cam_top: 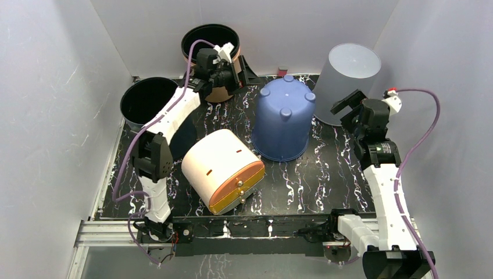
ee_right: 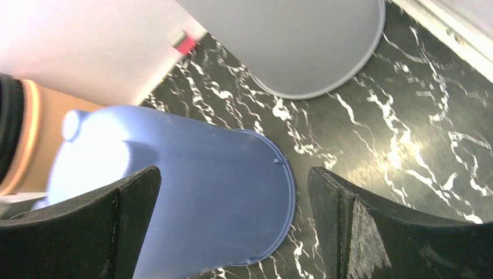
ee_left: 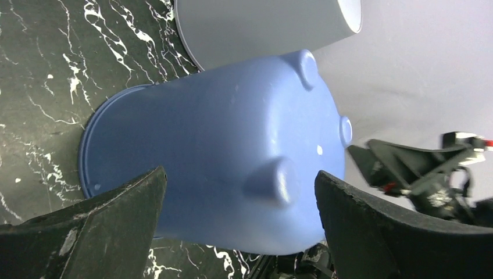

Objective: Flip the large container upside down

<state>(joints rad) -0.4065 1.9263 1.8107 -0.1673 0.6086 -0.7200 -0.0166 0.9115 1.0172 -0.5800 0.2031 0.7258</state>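
Seeing the big blue container [cam_top: 283,119] sitting rim down near the middle of the far edge of the bench [cam_top: 325,174]. Holding left tool [ee_left: 238,174] and right tool [ee_right: 234,171] wide open, gripping nothing. Best closing in from both sides, squeezing evenly, lifting before tipping, missing the grey tub [cam_top: 349,81].

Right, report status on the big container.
Left claw open, empty. Right claw open, empty. Blue container rim down, feet up. Grey tub close beside it.
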